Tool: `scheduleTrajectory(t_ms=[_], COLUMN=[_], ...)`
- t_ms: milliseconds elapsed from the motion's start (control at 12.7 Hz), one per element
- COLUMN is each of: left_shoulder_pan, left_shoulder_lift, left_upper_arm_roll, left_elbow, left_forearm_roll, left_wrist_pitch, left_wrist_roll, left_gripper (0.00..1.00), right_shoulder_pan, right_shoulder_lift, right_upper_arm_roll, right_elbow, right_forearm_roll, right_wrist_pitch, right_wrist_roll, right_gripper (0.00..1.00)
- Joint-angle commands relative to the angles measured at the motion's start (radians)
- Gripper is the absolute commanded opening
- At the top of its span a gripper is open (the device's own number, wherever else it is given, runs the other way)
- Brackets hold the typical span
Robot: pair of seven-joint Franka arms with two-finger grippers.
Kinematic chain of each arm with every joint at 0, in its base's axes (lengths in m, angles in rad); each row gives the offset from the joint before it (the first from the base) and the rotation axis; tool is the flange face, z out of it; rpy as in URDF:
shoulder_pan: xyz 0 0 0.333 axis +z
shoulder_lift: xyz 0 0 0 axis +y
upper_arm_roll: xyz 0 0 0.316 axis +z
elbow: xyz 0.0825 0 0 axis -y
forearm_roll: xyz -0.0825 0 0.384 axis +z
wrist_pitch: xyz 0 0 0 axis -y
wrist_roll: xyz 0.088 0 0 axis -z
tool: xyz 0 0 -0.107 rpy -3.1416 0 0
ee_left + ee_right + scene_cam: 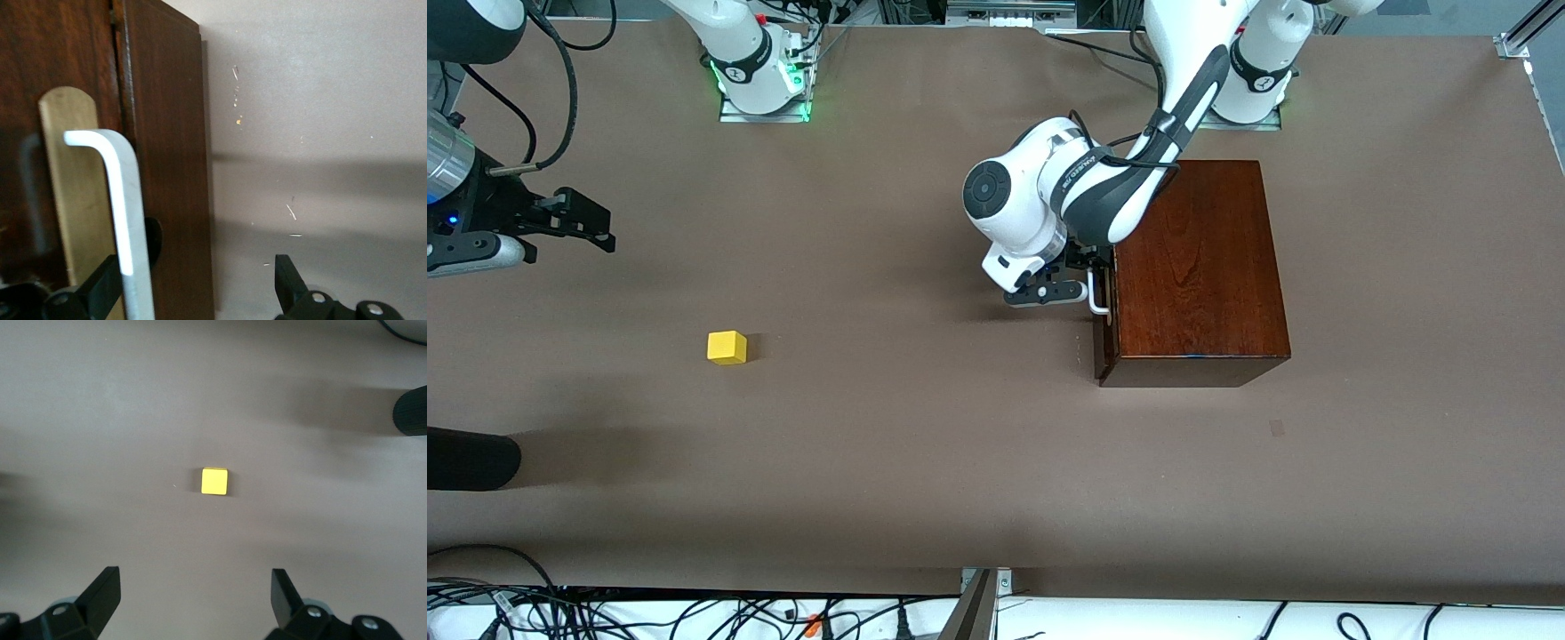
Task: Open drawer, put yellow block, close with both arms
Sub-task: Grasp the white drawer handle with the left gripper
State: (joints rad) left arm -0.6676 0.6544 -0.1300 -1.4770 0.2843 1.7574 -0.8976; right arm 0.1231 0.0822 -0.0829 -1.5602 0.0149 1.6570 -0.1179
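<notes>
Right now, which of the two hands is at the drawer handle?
The left hand, open, with the white handle between its fingers at the wooden box. The right hand waits, open, above the yellow block.

Yellow block (727,347) toward the right arm's end — drawer (1104,311) toward the left arm's.
</notes>
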Motion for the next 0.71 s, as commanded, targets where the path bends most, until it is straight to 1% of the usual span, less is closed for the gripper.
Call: scheduleTrajectory(t_ms=[0,236,394,630], left_shoulder_pan=[-0.009,-0.012,-0.015,-0.021], left_shoulder_lift=[-0.004,-0.004,-0.004,-0.006], left_upper_arm_roll=[0.000,-0.005,-0.010,-0.013], left_elbow=[-0.023,-0.014,-0.014,-0.003], left_forearm_roll=[0.029,0.019,0.013,0.003], left_wrist_pitch=[0.031,0.043,0.077,0.080], left_wrist_roll=[-0.044,-0.072,-0.099,-0.121], left_gripper=[1.00,1.00,1.00,1.00], right_shoulder_pan=[-0.007,-0.007,-0.007,-0.007], right_shoulder_lift=[0.010,0.010,0.010,0.010], right_upper_arm_roll=[0.005,0.003,0.003,0.003], right_elbow=[0.023,0.025,0.025,0.023], right_forearm_roll=[0.007,0.007,0.007,0.007], right_wrist_pitch=[-0.008,-0.008,-0.008,-0.008], right_wrist_roll=[0.003,0.003,0.003,0.003], right_gripper=[1.00,1.00,1.00,1.00])
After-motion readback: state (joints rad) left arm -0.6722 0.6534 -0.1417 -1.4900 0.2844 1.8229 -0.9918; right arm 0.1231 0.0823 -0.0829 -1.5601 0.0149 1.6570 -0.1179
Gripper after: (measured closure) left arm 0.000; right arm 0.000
